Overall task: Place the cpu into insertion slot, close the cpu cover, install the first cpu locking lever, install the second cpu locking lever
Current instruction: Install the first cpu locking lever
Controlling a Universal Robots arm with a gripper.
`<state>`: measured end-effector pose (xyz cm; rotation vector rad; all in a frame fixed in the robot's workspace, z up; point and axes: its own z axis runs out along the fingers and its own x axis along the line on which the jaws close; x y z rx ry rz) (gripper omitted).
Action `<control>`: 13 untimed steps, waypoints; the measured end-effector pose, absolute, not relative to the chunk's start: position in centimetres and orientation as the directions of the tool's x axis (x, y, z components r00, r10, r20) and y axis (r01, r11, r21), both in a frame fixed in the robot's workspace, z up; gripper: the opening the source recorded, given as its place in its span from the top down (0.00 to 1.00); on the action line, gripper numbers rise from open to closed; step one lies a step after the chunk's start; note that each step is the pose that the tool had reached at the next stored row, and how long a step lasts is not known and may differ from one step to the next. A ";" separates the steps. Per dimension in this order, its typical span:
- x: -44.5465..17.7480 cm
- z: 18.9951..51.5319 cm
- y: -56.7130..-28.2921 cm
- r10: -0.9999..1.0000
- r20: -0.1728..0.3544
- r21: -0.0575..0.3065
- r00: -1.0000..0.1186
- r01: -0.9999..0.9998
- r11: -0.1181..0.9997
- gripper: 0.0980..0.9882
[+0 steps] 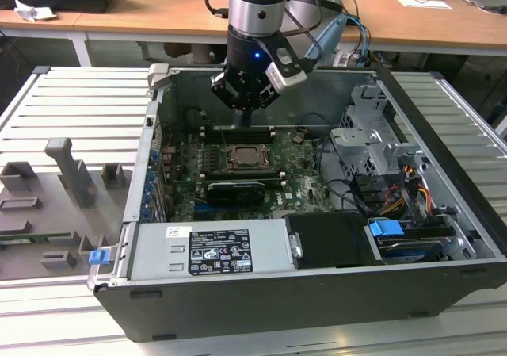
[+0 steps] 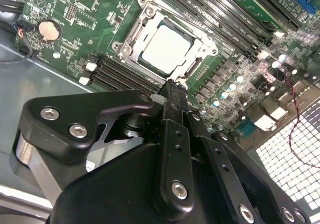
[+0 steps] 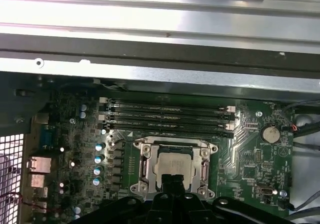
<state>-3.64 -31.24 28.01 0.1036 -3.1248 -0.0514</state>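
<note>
Green circuit board lines the floor of the open computer case in the exterior view. You have the arm standing nearly upright over it, wrist turned down. The gripper hangs above the board and apart from it. The insertion slot lies almost straight beneath it, slightly nearer the camera.

In the second wrist view the gripper's fingers are pressed together into one narrow black blade and carry nothing. That blade points at the near edge of the cpu cover, which lies flat as a frame around the cpu. The chip sits in the slot, its pale top showing through the cut-out.

In the first wrist view the cpu lies just beyond the closed tips, and the long memory slots run crosswise past it.
</note>
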 end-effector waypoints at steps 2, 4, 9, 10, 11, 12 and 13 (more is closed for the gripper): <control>-4.0 28.0 -31.2 -0.069 0.012 0.033 -0.998 -0.069 0.997 0.99; -4.2 28.0 -31.3 -0.071 0.010 0.033 -0.997 -0.071 0.997 0.99; -5.1 28.0 -31.3 -0.076 0.008 0.033 -0.997 -0.075 0.997 0.99; -5.2 28.0 -31.3 -0.076 0.008 0.033 -0.997 -0.076 0.997 0.99; -5.3 28.0 -31.3 -0.076 0.008 0.033 -0.997 -0.076 0.997 0.99; -5.4 28.0 -31.3 -0.077 0.008 0.033 -0.997 -0.076 0.997 0.99; -5.5 28.0 -31.3 -0.077 0.008 0.033 -0.997 -0.076 0.997 0.99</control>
